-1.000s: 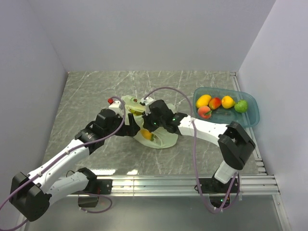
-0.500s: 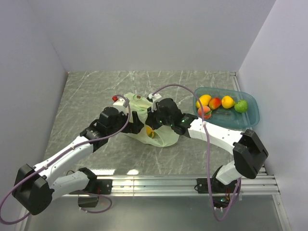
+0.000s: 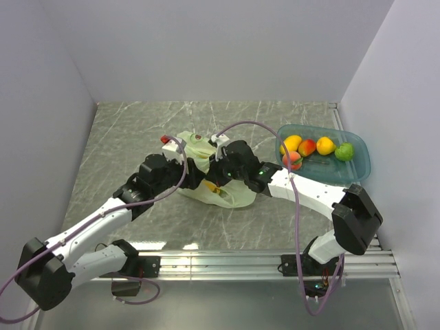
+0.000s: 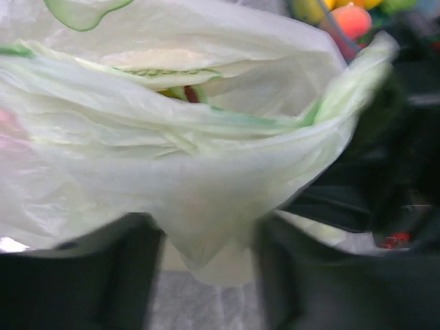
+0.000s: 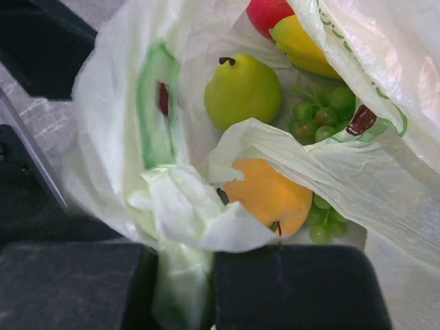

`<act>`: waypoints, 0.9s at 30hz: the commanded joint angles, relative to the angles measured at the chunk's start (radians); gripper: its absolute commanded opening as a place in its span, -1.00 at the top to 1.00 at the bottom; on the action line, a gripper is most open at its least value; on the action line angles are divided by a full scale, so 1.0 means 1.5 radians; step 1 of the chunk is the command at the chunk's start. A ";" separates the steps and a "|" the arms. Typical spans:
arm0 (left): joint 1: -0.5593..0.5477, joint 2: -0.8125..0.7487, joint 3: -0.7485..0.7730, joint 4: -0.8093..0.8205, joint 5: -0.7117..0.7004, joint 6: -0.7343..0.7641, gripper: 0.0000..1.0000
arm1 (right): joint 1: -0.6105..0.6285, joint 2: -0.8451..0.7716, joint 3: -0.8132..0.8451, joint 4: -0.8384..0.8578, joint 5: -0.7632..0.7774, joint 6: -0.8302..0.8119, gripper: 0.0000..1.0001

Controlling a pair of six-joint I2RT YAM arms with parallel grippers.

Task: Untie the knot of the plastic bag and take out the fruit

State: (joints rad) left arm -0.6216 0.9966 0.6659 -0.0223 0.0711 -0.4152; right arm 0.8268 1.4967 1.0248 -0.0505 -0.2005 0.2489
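grapes (image 5: 323, 113) half under plastic bag (image 5: 385, 206) film, apple (image 5: 268, 14) cut by top edge, left wrist view blurred

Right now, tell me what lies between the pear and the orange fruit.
A fold of the bag, draped over the orange fruit; right wrist view.

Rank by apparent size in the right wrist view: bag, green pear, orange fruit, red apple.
1. plastic bag, fills most of the view
2. green pear and orange fruit: alike, the orange one partly covered
3. red apple, cropped at the edge
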 commanded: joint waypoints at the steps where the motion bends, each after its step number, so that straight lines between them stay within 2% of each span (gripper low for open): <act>1: -0.003 0.035 0.028 0.031 -0.045 0.007 0.06 | 0.001 0.003 0.003 0.022 -0.010 0.001 1.00; 3: -0.003 0.045 0.037 0.014 -0.101 -0.024 0.98 | 0.001 -0.001 0.000 0.019 -0.001 -0.002 1.00; 7: 0.001 0.034 0.030 -0.040 -0.240 -0.096 0.99 | -0.004 -0.023 -0.034 0.016 0.030 -0.004 0.99; 9: 0.008 0.027 0.023 -0.062 -0.258 -0.137 0.99 | -0.018 -0.041 -0.058 0.017 0.046 0.001 1.00; 14: 0.015 -0.012 -0.024 -0.089 -0.178 -0.178 0.99 | -0.085 -0.110 -0.136 0.059 0.098 0.076 1.00; 20: 0.014 -0.091 -0.087 -0.140 -0.104 -0.200 0.99 | -0.228 -0.199 -0.218 0.071 0.226 0.222 1.00; 23: 0.015 -0.119 -0.123 -0.145 -0.078 -0.216 0.99 | -0.276 -0.196 -0.213 0.049 0.241 0.263 1.00; 25: 0.014 -0.120 -0.142 -0.135 -0.053 -0.222 0.99 | -0.277 -0.183 -0.197 0.022 0.240 0.252 1.00; 26: 0.014 -0.119 -0.146 -0.130 -0.035 -0.220 0.99 | -0.272 -0.183 -0.180 0.015 0.234 0.248 0.94; 27: 0.013 -0.116 -0.147 -0.119 -0.018 -0.217 0.99 | -0.267 -0.189 -0.176 0.010 0.231 0.242 0.65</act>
State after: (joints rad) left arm -0.6037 0.8253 0.4633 -0.2146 -0.0486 -0.7223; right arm 0.4164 1.2201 0.7074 -0.0113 0.0978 0.5903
